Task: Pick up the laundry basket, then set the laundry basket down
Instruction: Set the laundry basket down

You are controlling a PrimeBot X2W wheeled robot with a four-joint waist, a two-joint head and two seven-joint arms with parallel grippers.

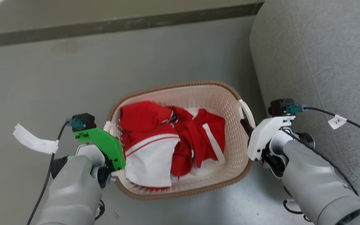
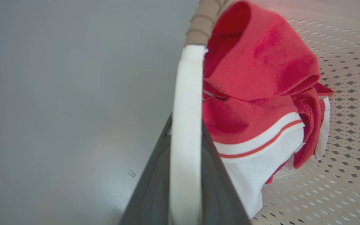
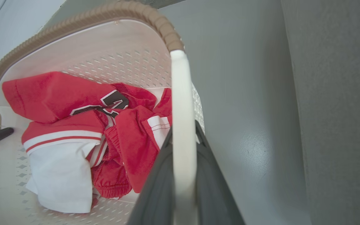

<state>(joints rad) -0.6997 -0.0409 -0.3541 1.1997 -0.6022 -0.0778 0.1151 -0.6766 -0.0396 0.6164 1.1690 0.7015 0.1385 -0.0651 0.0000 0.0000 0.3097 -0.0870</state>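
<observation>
The laundry basket (image 1: 198, 93), cream and perforated with a brown woven rim, sits in the middle of the head view and holds red and white clothes (image 1: 167, 140). My left gripper (image 1: 117, 156), under a green plate, is at the basket's left side. In the left wrist view the white handle (image 2: 186, 93) runs between its dark fingers (image 2: 155, 187), which are shut on it. My right gripper (image 1: 247, 128) is shut on the right handle (image 3: 181, 100), with dark fingers (image 3: 211, 181) on either side of it. Whether the basket touches the floor cannot be told.
A grey upholstered sofa (image 1: 317, 62) stands close on the right, beside my right arm. Grey floor (image 1: 42, 78) stretches left and behind the basket, with a dark strip (image 1: 120, 25) at the back. A white tag (image 1: 33, 140) hangs on the left arm's cable.
</observation>
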